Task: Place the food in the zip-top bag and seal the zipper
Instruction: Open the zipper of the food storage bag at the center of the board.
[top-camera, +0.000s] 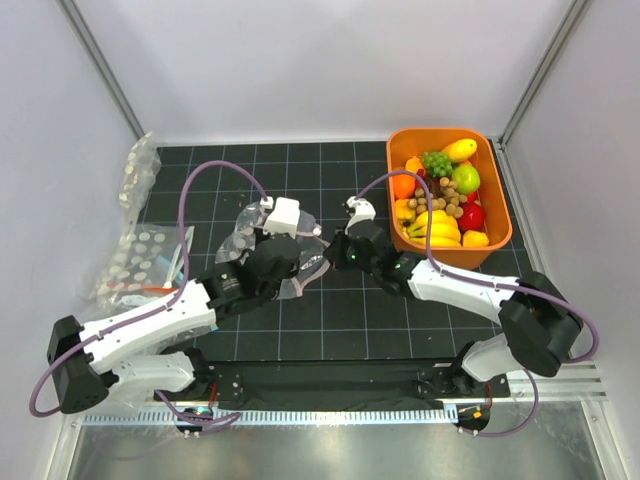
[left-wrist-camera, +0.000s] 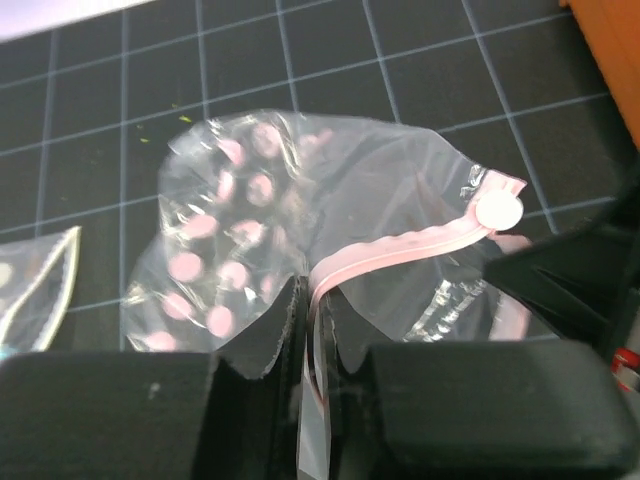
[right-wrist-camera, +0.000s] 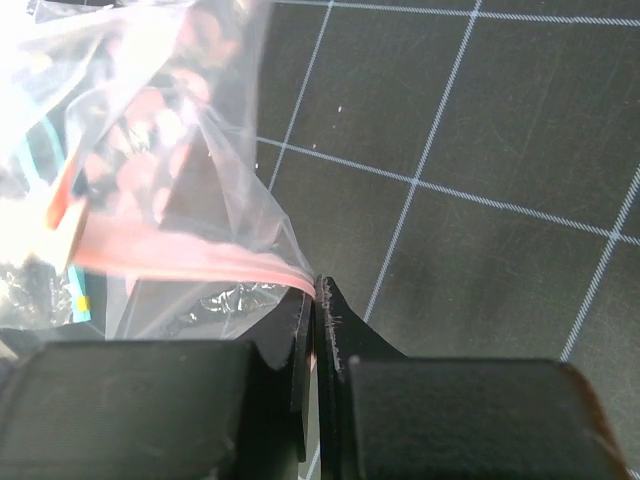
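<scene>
Zip-top bag (left-wrist-camera: 250, 230) lies crumpled on the black mat (top-camera: 340, 170). Left gripper (left-wrist-camera: 305, 312) and right gripper (right-wrist-camera: 318, 300) each pinch its pink zipper (left-wrist-camera: 400, 250). All the food (top-camera: 440, 205) sits in the orange tub (top-camera: 398, 142).

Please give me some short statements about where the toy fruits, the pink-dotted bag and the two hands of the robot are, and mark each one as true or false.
1. The food lies in the orange tub. True.
2. The left hand hangs open above the zip-top bag. False: it is shut on the zipper, the bag's pink rim strip.
3. The right hand pinches the zipper. True.
4. The zip-top bag lies inside the tub. False: it lies on the black mat, left of the tub.
5. At the left edge of the mat lie other clear bags. True.
</scene>
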